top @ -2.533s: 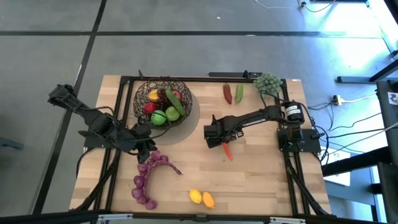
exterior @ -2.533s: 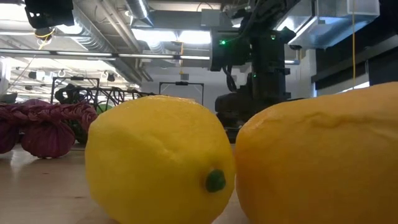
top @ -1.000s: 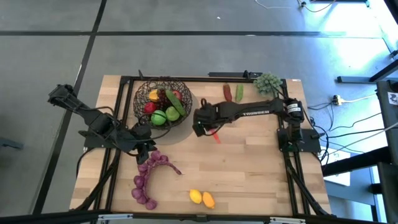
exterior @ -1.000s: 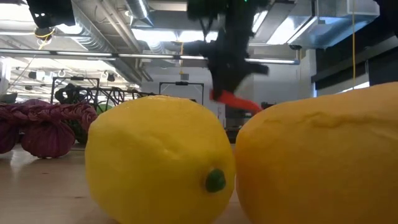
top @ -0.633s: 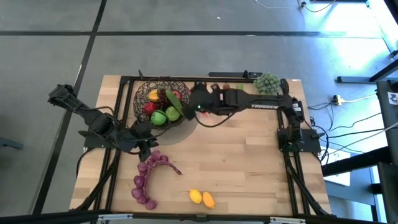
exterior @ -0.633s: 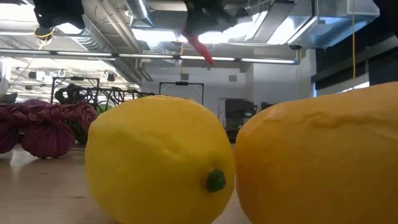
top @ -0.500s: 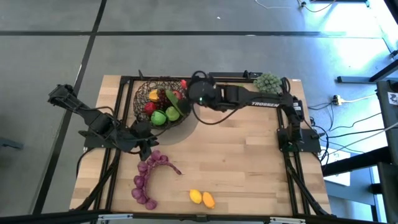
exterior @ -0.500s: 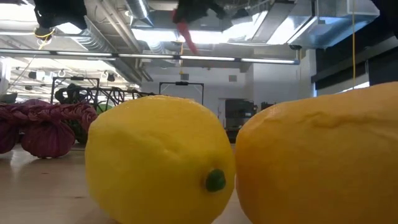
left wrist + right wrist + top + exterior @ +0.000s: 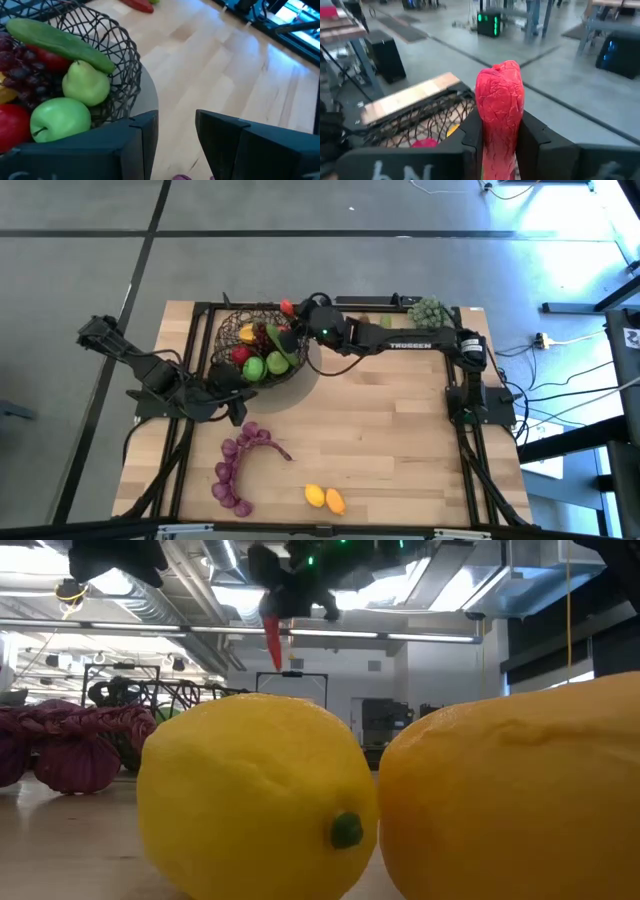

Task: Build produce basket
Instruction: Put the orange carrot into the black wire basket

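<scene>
A: Right gripper [image 9: 291, 311] is clamped on a red pepper [image 9: 500, 102], fingers either side of it, hanging over the basket [image 9: 228, 325] at its 2 o'clock rim. From table level the pepper points nearly straight down.

B: Basket contents?

A: Cucumber [image 9: 57, 43], pear [image 9: 86, 86], green apple [image 9: 60, 118], grapes [image 9: 22, 72], more red fruit. It sits at about 11 o'clock on the table [image 9: 400, 430].

B: Left gripper [image 9: 176, 137]?

A: Moving slowly at the basket's 7 o'clock, fingers apart, holding nothing.

B: Still outside?

A: Purple bunch [image 9: 240, 465] at 7 o'clock, two lemons [image 9: 324, 498] at 6 o'clock, a green piece [image 9: 385, 321] and a bushy clump [image 9: 428, 311] at 1 o'clock.

B: Risks?

A: My judgement: the release point is close to the rim. Dropped here, the pepper could strike the wire and tip out, or glance off the heaped fruit. Shift toward the basket's centre first.
</scene>
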You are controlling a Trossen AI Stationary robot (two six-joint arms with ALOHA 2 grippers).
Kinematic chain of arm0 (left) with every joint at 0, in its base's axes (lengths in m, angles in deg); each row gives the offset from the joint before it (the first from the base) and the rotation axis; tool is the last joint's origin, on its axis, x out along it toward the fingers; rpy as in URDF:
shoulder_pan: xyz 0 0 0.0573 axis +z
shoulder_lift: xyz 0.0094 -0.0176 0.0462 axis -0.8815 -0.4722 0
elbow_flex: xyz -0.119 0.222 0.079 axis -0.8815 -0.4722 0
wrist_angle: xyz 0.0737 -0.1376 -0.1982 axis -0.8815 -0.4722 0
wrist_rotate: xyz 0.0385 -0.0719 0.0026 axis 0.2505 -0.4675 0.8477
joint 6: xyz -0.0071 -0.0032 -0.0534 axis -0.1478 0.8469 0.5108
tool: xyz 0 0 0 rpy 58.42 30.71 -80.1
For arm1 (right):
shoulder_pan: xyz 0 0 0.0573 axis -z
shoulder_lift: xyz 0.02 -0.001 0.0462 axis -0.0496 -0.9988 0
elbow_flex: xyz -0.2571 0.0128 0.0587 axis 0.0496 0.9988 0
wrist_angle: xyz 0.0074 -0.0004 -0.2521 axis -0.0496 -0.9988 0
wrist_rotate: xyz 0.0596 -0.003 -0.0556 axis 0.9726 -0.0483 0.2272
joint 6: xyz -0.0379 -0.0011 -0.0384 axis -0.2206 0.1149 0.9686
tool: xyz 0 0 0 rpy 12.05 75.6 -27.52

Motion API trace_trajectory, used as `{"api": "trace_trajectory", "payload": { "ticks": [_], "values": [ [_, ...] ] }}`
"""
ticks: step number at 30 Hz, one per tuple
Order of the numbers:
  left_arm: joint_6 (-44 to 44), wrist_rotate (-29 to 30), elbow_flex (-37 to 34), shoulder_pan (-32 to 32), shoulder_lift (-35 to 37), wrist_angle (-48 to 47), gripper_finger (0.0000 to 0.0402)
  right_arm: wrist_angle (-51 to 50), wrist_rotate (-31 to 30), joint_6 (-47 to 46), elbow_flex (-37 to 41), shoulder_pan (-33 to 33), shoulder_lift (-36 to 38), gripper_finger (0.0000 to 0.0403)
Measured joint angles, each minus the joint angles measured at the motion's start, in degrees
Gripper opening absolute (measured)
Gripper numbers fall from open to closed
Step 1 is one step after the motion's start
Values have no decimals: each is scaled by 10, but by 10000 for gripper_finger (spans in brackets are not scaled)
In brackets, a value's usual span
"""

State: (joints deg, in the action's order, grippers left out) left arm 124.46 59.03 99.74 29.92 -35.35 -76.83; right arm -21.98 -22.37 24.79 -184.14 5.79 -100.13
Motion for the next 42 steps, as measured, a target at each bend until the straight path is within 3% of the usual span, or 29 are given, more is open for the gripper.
{"api": "trace_trajectory", "payload": {
  "ticks": [5, 14, 17, 37, 42],
  "values": [
    [0, 4, 0, 0, 10, -5, 121, 143, 55, 8, 92, 16, 0, 65],
    [1, 6, 0, 0, 33, -10, 121, 239, 60, -32, 205, 35, -2, 65],
    [1, 9, 0, 0, 39, -10, 121, 272, 87, -45, 226, 40, -13, 65],
    [1, 16, 0, 2, 49, -7, 121, 296, 148, -52, 193, 52, -104, 69],
    [2, 19, 0, 2, 49, -6, 121, 289, 151, -52, 176, 54, -111, 97]
  ]
}}
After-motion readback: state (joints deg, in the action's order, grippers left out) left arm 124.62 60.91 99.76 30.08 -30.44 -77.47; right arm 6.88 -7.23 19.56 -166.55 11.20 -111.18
